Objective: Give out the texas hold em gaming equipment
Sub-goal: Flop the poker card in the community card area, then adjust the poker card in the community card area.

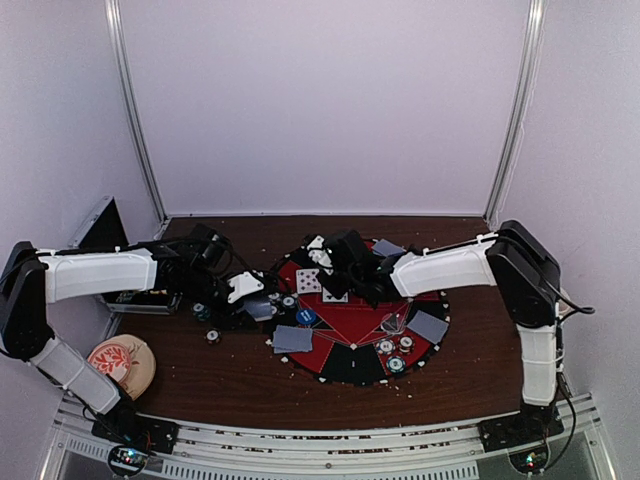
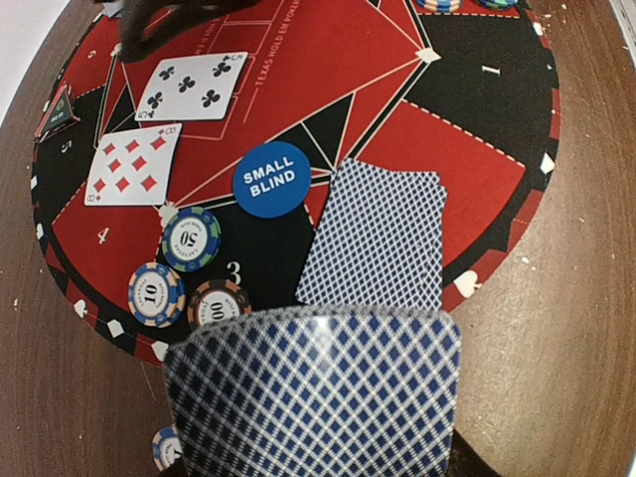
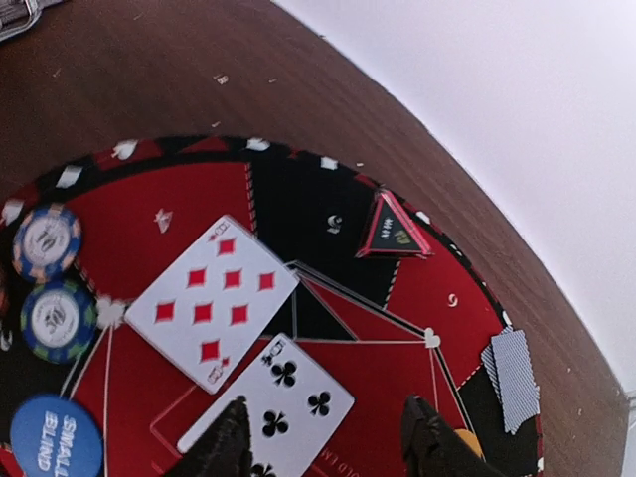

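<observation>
A stack of blue-backed playing cards [image 2: 313, 393] fills the bottom of the left wrist view. It hides the jaws of my left gripper [image 1: 248, 292], which is shut on it at the left rim of the round mat [image 1: 350, 365]. Ahead lie two face-down cards [image 2: 378, 238], the blue small blind button [image 2: 265, 179] and three chips [image 2: 191, 238]. My right gripper [image 3: 325, 417] stands open just above a face-up clubs card [image 3: 283, 393], holding nothing. A face-up diamonds card [image 3: 212, 298] lies beside it.
A metal case [image 1: 105, 230] stands at the far left and a round flowered dish [image 1: 120, 362] at the near left. Loose chips [image 1: 213, 335] lie off the mat. More chips [image 1: 395, 352], face-down cards [image 1: 428, 325] and a triangular marker [image 3: 393, 229] sit on the mat.
</observation>
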Tool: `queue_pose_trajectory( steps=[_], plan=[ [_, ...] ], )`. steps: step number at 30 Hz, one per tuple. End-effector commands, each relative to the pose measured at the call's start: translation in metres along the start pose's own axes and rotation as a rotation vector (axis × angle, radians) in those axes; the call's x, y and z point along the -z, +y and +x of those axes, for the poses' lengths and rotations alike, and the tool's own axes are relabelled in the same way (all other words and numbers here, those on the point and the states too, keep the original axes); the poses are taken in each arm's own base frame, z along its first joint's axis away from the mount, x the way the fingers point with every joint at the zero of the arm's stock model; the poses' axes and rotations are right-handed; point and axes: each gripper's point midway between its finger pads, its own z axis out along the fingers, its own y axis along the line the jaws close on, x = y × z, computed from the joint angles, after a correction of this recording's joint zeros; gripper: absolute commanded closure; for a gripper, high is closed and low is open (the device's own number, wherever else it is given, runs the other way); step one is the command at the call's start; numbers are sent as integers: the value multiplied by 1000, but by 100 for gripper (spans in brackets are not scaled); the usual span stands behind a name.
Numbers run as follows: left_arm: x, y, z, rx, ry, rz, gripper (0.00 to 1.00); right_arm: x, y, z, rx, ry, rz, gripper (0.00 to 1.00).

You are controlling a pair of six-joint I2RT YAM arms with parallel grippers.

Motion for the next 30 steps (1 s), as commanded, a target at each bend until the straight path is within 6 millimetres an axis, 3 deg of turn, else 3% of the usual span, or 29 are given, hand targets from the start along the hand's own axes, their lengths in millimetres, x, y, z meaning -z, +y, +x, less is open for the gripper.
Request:
queue_pose_trajectory(
  steps=[1, 3, 13, 21, 30],
  plan=[
    [9, 8, -14, -17, -51, -40, 46, -23, -10, -19, -202, 53, 49, 41],
    [10, 8, -15, -16, -54, -41, 46, -35, -3, -24, -263, 72, 21, 33],
    [11, 8, -15, -15, -56, -43, 46, -76, 18, -44, -717, 90, -254, 21],
    [11, 8, -14, -15, -59, -44, 46, -104, 28, -36, -790, 92, -360, 15],
    [11, 9, -13, -14, -62, -45, 46, -129, 25, -19, -816, 84, -453, 13]
  ],
)
